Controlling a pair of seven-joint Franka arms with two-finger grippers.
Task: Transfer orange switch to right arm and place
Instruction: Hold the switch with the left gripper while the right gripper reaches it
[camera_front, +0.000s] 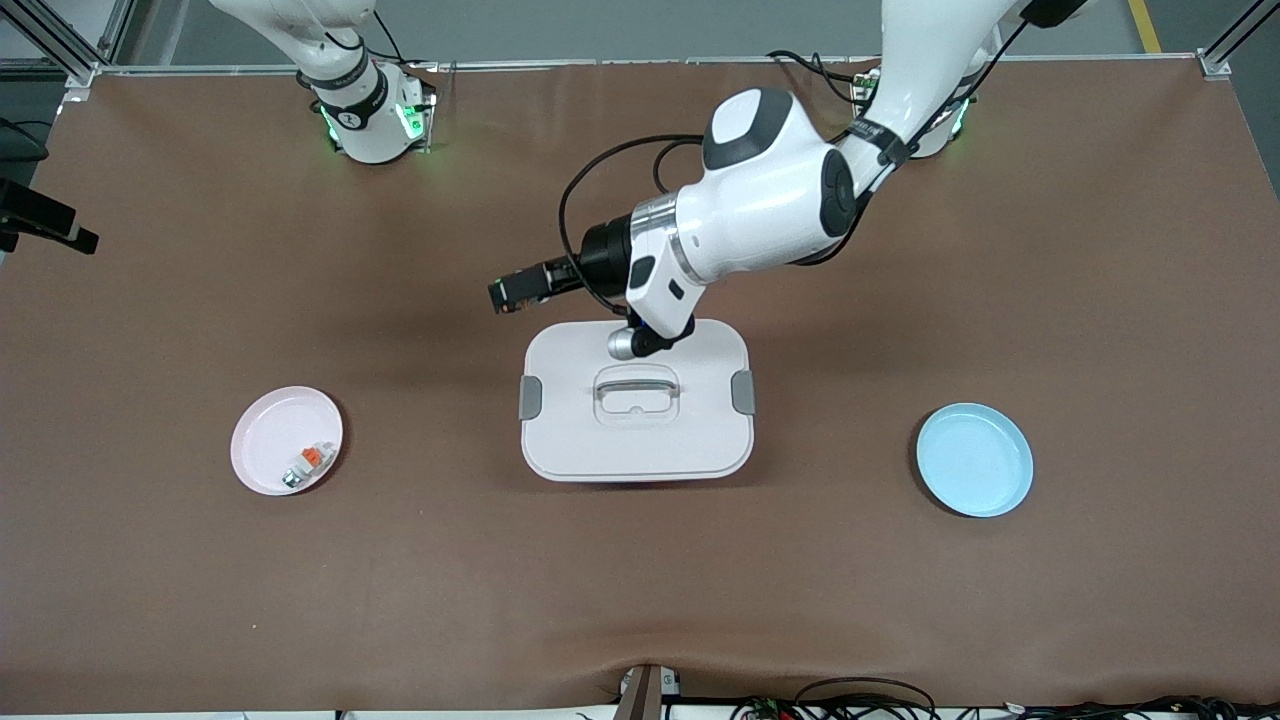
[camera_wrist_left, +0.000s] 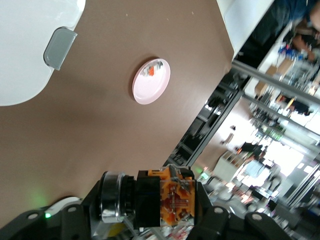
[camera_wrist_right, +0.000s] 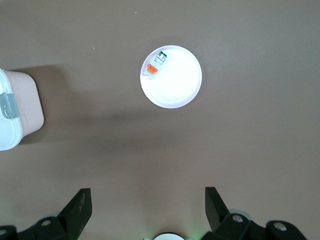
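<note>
The orange switch (camera_wrist_left: 150, 201), a stubby black part with a silver cap and an orange section, is clamped in my left gripper (camera_wrist_left: 149, 207). In the front view the left gripper (camera_front: 652, 332) hangs over the edge of the white lidded box (camera_front: 570, 440) that lies toward the robots, and the switch is hardly visible at the fingertips. My right gripper (camera_wrist_right: 147, 197) is open and empty, high above the brown table and at the left edge of the front view. It looks down on the pink plate (camera_wrist_right: 175, 87).
The pink plate (camera_front: 270, 430) at the right arm's end of the table holds a whitish-grey part with an orange tab (camera_front: 308, 462). A light blue plate (camera_front: 975, 460) lies at the left arm's end. The box has grey side latches and a recessed handle.
</note>
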